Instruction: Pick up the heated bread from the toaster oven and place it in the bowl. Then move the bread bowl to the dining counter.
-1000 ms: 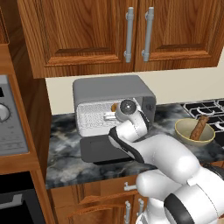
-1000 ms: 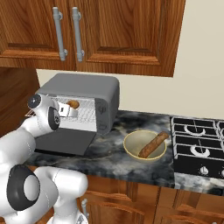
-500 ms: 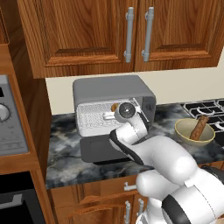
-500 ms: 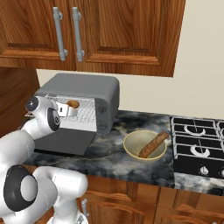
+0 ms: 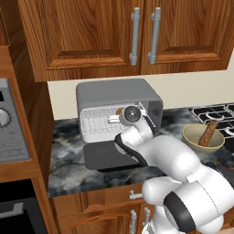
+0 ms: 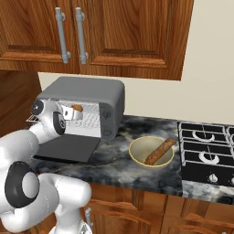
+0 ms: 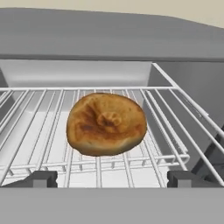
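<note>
Browned bread (image 7: 106,124) lies loose on the wire rack (image 7: 144,105) at frame centre, inside the toaster oven (image 6: 84,107), door down for access. Fingers (image 7: 188,179) spread wide at bottom left and right, flanking the bread without touching: lined up for a grasp. Bowl (image 6: 151,152) on the table (image 6: 114,164), centre right, already holds a stick-shaped loaf (image 6: 160,151). No legible writing.
</note>
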{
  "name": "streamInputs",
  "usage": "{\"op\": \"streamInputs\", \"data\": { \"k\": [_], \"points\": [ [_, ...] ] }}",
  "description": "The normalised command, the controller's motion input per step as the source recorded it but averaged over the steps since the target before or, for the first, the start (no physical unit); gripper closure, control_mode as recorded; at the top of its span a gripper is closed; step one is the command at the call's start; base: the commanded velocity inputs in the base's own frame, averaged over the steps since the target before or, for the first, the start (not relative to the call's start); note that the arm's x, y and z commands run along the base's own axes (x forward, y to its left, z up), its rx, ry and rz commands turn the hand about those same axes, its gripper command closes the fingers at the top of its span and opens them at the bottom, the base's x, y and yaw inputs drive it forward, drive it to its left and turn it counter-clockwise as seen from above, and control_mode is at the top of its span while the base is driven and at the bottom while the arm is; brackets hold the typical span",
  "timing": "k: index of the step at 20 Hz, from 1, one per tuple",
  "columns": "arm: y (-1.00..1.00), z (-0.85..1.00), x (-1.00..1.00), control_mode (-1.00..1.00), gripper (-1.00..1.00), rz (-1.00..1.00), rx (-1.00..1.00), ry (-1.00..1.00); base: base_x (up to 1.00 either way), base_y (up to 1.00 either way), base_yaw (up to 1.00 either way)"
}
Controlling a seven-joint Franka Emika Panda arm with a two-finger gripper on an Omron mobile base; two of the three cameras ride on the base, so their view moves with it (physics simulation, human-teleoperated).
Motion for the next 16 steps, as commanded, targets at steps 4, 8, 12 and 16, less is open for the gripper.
{"op": "streamInputs", "data": {
  "k": [4,8,12,16],
  "points": [
    [0.00,0.00,0.42,-1.00,-1.00,0.00,0.00,0.00,0.00,0.00,0.00],
    [0.00,0.00,0.09,-1.00,-1.00,0.00,0.00,0.00,0.00,0.00,0.00],
    [0.00,-0.10,0.00,-1.00,-1.00,0.00,0.00,0.00,0.00,0.00,0.00],
    [0.00,-0.05,0.09,-1.00,-1.00,0.00,0.00,0.00,0.00,0.00,0.00]
  ]
}}
